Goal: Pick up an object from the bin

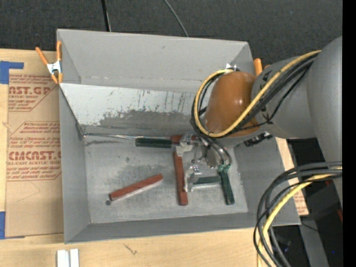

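A dark floor lay beyond a pale wooden tabletop (167,249), and on that top stood the grey metal bin (72,166), its scuffed floor strewn with a few long, thin things. The arm (322,93) came in from the right, its wrist wrapped in an orange cover (231,99) with yellow and black cables (278,74) looped about it. The claw (196,174) hung low over the right half of the bin floor. Whether it was apart or together could not be told, for its metal parts ran together with what lay under them, and nothing could be seen clamped in it. Just to the claw's left, touching or nearly so, lay a red-brown stick (179,179), set lengthwise toward the near wall. Just to its right lay a short dark green piece (210,179), crosswise. Beyond that, a little farther right, was a longer dark green stick (227,189), slanting toward the near right corner. These three were the things nearest the claw, and which of them it was meant for could not be judged. Well off to its left and somewhat nearer the front wall lay a second red-brown stick (136,188), slanted. Behind the claw and to its left, by the foot of the back wall, lay a tool with a dark green handle (154,143), its thin metal shaft pointing farther left.
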Available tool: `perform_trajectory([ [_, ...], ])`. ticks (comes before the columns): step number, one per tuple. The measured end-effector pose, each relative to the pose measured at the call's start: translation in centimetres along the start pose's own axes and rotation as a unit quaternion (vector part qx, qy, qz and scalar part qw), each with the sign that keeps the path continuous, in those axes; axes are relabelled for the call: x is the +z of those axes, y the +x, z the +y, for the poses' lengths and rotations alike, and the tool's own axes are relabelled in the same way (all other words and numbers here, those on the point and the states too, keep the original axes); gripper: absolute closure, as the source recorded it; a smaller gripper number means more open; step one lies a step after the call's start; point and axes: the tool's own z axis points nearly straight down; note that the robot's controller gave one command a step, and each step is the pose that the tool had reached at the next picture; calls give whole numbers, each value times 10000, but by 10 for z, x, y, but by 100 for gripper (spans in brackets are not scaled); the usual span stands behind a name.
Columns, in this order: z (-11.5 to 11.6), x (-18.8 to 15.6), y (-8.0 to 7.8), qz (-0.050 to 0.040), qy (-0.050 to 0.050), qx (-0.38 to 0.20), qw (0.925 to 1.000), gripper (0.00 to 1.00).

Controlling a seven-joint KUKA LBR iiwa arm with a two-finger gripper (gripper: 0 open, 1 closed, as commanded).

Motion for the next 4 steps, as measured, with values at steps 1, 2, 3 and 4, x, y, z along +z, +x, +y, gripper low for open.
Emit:
perform_trajectory([
  [1,8,-7,37,-36,90,-2828,9591,100],
  [2,9,-2,41,-6,64,-2828,9591,0],
  [3,9,-2,41,-8,62,-2826,9592,0],
  [4,-98,4,20,54,35,-3910,9204,100],
])
